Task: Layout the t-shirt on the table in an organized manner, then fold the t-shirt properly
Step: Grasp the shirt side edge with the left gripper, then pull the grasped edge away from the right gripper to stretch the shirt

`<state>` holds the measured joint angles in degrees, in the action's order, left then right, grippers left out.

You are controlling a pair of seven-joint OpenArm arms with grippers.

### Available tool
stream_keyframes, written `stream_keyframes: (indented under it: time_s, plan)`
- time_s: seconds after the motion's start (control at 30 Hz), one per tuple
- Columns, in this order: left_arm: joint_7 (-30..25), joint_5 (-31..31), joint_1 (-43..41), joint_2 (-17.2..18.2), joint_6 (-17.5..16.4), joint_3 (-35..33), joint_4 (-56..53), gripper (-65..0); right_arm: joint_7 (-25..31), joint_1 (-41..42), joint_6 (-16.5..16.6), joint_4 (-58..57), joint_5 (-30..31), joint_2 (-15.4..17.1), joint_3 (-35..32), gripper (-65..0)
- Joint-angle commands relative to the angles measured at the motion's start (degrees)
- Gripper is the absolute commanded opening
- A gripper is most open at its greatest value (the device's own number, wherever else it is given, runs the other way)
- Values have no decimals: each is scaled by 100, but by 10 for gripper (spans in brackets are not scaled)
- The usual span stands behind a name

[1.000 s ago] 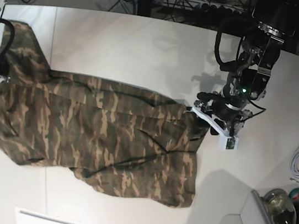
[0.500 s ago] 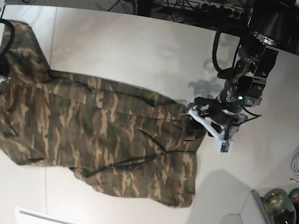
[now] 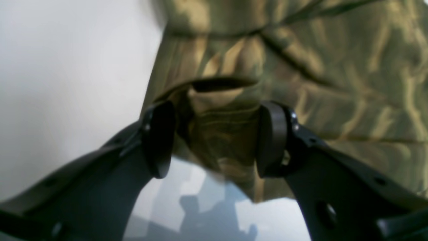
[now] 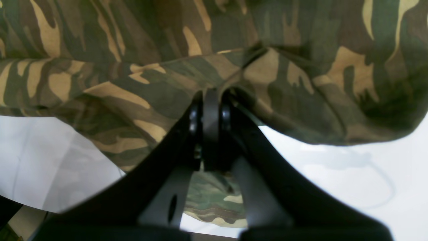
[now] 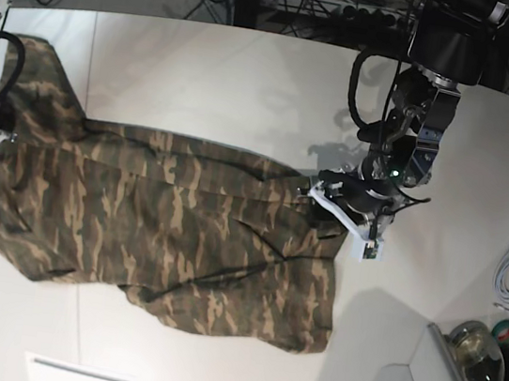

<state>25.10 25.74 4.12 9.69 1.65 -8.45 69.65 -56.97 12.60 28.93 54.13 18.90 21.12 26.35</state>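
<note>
The soft, wrinkled camouflage t-shirt lay spread across the smooth white table, filling the frame's left and centre. At its right edge the left gripper angled down, jaws half apart astride a raised fold. At far left the right gripper was clamped tight on cloth.

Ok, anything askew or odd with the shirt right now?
Yes. The shirt is not flat: it lies stretched across the table with creases running through it, and one end climbs into a bunched strip toward the far corner. At the left gripper a small fold of fabric stands up between the open fingers.
</note>
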Motion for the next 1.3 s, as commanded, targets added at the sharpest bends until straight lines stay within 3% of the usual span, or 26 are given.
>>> stream_keyframes:
  time_s: [0.0,0.1,0.17,0.27,0.33,0.43,0.5,0.63,0.73,0.8,0.93,1.1,1.27]
  plan:
    - [-115,15,120,11,-2,14,99,-291,40,107,13,68,40,125,16,-647]
    - [-115,15,111,11,-2,5,143,-296,40,107,13,68,40,125,16,-647]
    - [-115,15,137,11,-2,5,108,-339,40,107,13,68,40,125,16,-647]
    - [-115,15,164,11,-2,5,99,-489,40,107,13,68,40,125,16,-647]
    - [-106,15,164,20,-2,5,99,-650,40,107,13,68,40,125,16,-647]
    - [-27,15,111,46,6,49,275,-650,5,107,13,104,40,125,16,-647]
    - [307,15,-47,125,42,102,644,-650,-13,107,13,104,40,125,7,-647]
    - [1336,59,-328,204,973,717,1919,-650,-66,54,13,473,40,125,7,-647]
    - [2171,68,-337,125,1492,1174,2798,-650,-408,-60,-14,1211,40,107,16,-647]
    - [2848,68,-276,-16,1694,1640,3185,-650,-734,-130,-22,1800,40,2,60,-647]
    - [3929,15,14,-262,1712,2405,3088,-650,-1033,-324,-31,2609,40,-77,24,-647]
    - [4000,24,-364,-235,1712,2476,2798,-650,-980,-403,-31,2205,31,-156,33,-647]
    - [3973,15,-1164,-218,1712,2476,2605,-650,-830,-1150,-31,2257,31,-200,60,-647]
